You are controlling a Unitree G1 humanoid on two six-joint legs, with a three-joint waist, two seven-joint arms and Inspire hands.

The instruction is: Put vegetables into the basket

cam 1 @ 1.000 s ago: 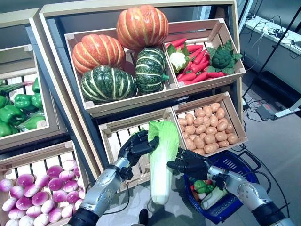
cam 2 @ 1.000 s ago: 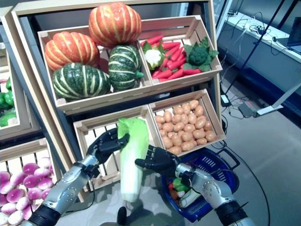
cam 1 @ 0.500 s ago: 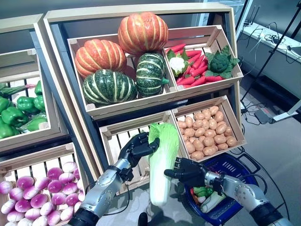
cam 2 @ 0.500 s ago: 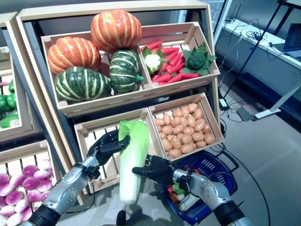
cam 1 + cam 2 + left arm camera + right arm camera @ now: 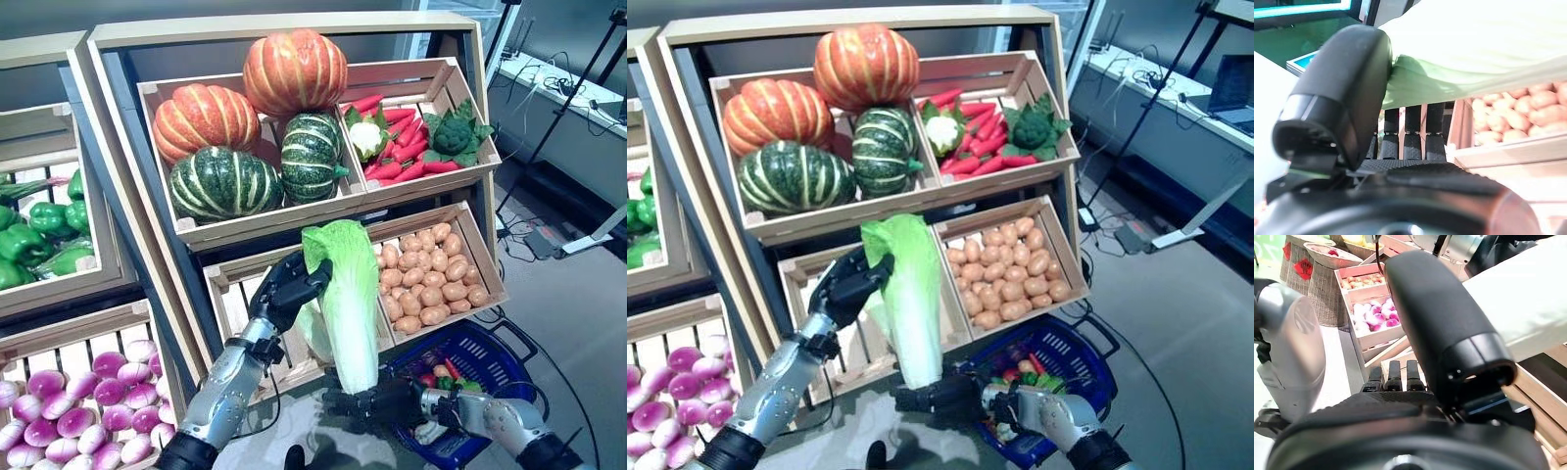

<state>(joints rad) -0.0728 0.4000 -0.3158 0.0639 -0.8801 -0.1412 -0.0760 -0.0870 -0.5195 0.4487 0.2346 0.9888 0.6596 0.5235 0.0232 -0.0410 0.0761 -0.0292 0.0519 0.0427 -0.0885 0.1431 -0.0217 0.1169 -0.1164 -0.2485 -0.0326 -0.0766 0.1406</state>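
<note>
A long napa cabbage (image 5: 345, 294), green-leaved on top with a white base, hangs in front of the lower crates. My left hand (image 5: 284, 289) is curled round its leafy top; in the left wrist view the thumb (image 5: 1342, 88) presses on the leaves (image 5: 1474, 54). My right hand (image 5: 377, 401) lies low under the white base with its fingers straight, the thumb (image 5: 1440, 318) beside the cabbage (image 5: 1528, 308). The blue basket (image 5: 495, 338) stands on the floor at the lower right, just right of the cabbage's base, holding a green pepper, red chillies and pale vegetables.
Wooden crates on a slanted stand hold pumpkins (image 5: 294, 64), chillies with broccoli (image 5: 451, 137), potatoes (image 5: 431, 279), green peppers (image 5: 39, 230) and purple-white turnips (image 5: 78, 401). A slatted crate (image 5: 230, 294) lies behind the cabbage. Tables and cables are at the far right.
The cabbage has risen and its base has swung right toward the basket. My right hand has dropped from the cabbage's side to under its base. The left hand keeps its hold.
</note>
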